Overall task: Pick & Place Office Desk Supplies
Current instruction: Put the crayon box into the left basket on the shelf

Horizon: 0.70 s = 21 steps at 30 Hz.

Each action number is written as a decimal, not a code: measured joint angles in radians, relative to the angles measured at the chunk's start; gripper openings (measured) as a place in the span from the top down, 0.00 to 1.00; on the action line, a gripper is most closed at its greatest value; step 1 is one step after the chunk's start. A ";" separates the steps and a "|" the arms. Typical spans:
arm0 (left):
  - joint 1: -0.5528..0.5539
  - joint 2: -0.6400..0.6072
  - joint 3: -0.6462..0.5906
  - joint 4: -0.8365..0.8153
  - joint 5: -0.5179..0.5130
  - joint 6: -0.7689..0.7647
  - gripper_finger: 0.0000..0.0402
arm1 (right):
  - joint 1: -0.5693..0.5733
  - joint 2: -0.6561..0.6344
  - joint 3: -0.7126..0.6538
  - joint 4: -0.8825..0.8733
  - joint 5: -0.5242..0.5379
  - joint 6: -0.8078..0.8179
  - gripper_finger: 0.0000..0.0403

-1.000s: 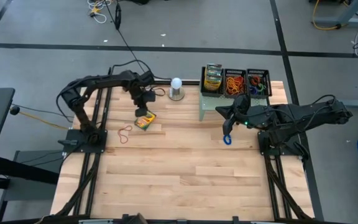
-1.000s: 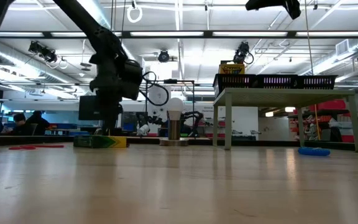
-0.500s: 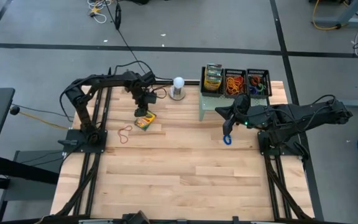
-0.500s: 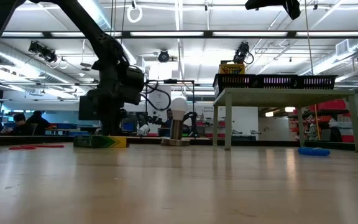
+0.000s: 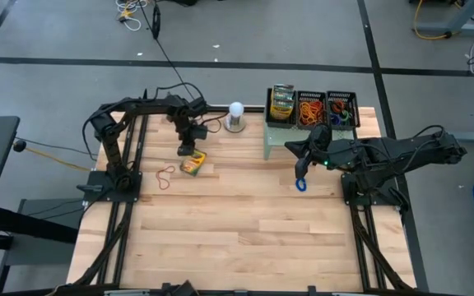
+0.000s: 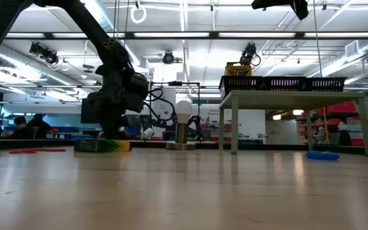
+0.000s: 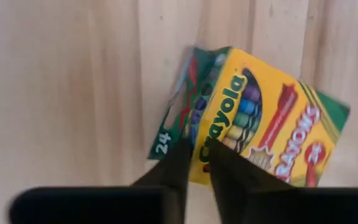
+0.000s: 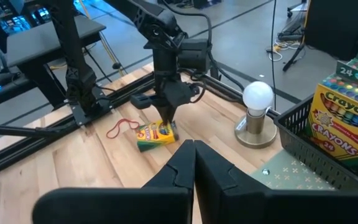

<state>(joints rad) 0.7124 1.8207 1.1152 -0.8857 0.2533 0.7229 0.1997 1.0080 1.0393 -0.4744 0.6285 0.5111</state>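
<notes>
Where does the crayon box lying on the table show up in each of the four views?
High view: crayon box left of centre, under the left gripper.
Low view: flat on the wood at left, below that arm.
Left wrist view: fills the centre, at the fingertips.
Right wrist view: mid-picture, under the far arm.
Shared landmark: the white ball lamp beside it, in all but the left wrist view.

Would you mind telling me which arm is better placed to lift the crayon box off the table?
The left. Its claw is already down on the crayon box, closing on its edge; the right claw sits shut near the riser.
</notes>
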 joint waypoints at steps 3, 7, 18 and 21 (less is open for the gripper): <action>-0.006 -0.002 -0.001 -0.031 0.005 0.000 0.96 | 0.000 0.000 0.000 0.000 0.000 -0.003 0.98; -0.030 -0.030 -0.006 -0.046 -0.012 -0.010 0.99 | 0.000 0.000 0.000 0.000 0.000 -0.012 0.98; -0.195 -0.214 -0.007 0.002 0.025 -0.254 0.99 | 0.079 -0.001 0.000 -0.052 0.000 0.070 0.98; -0.276 -0.251 -0.006 0.059 -0.007 -0.351 0.99 | 0.141 0.004 0.000 -0.113 0.030 0.148 0.98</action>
<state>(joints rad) 0.4363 1.5695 1.1091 -0.8264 0.2459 0.3715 0.3403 1.0117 1.0393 -0.5877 0.6587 0.6592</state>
